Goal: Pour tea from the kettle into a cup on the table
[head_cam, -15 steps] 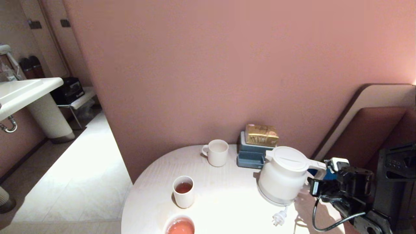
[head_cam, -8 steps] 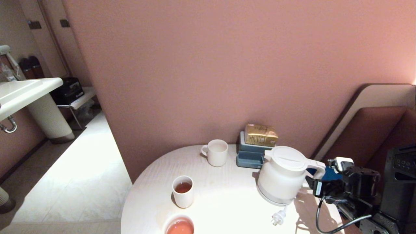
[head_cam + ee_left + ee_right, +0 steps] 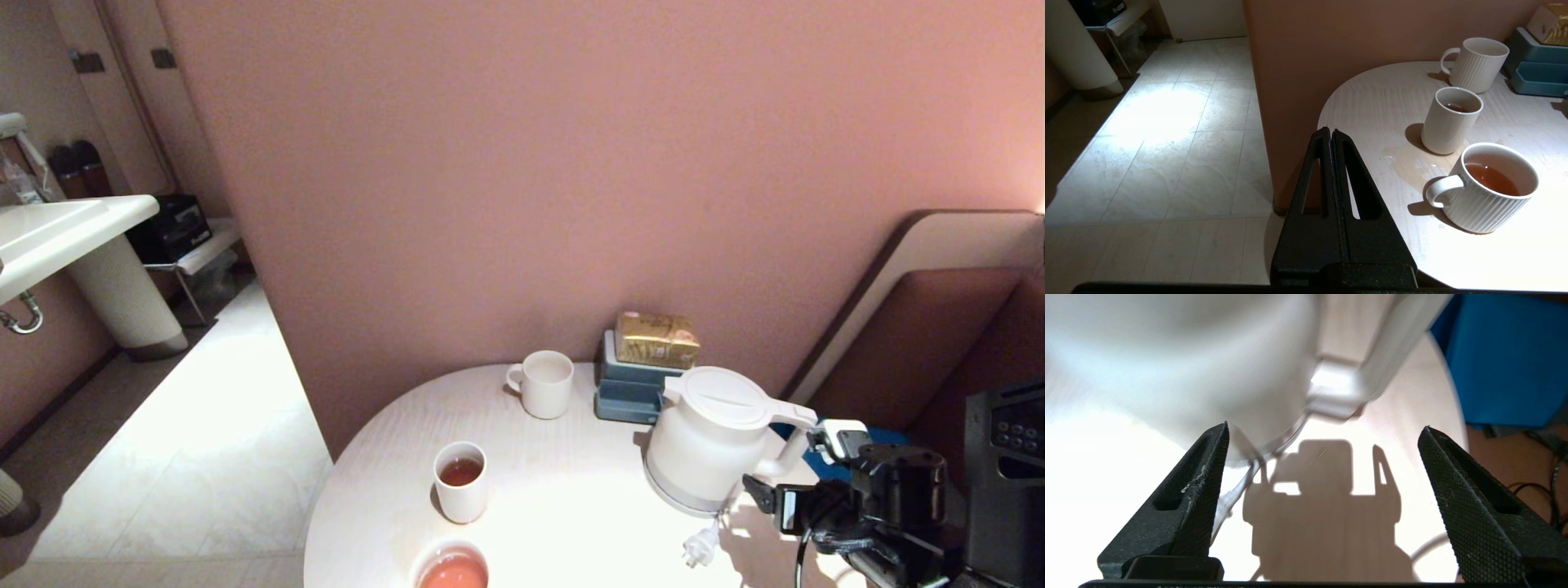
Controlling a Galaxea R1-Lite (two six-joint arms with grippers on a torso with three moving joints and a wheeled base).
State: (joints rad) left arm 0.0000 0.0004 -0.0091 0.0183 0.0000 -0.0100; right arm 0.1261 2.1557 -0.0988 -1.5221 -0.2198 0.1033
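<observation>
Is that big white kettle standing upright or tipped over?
Upright: the kettle sits flat on the table, lid on top, spout level.

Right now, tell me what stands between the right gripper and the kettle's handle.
Nothing visible. The right gripper is open, with the kettle's handle just ahead of its fingertips and only bare table between them. The kettle's clear cord trails beside one finger, not across the gap.

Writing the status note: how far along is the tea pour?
Done: cup holds tea; kettle stands upright on the table. In hand: right gripper open beside the kettle handle, holding nothing. Left gripper shut, idle. Left: apparently only retracting.
</observation>
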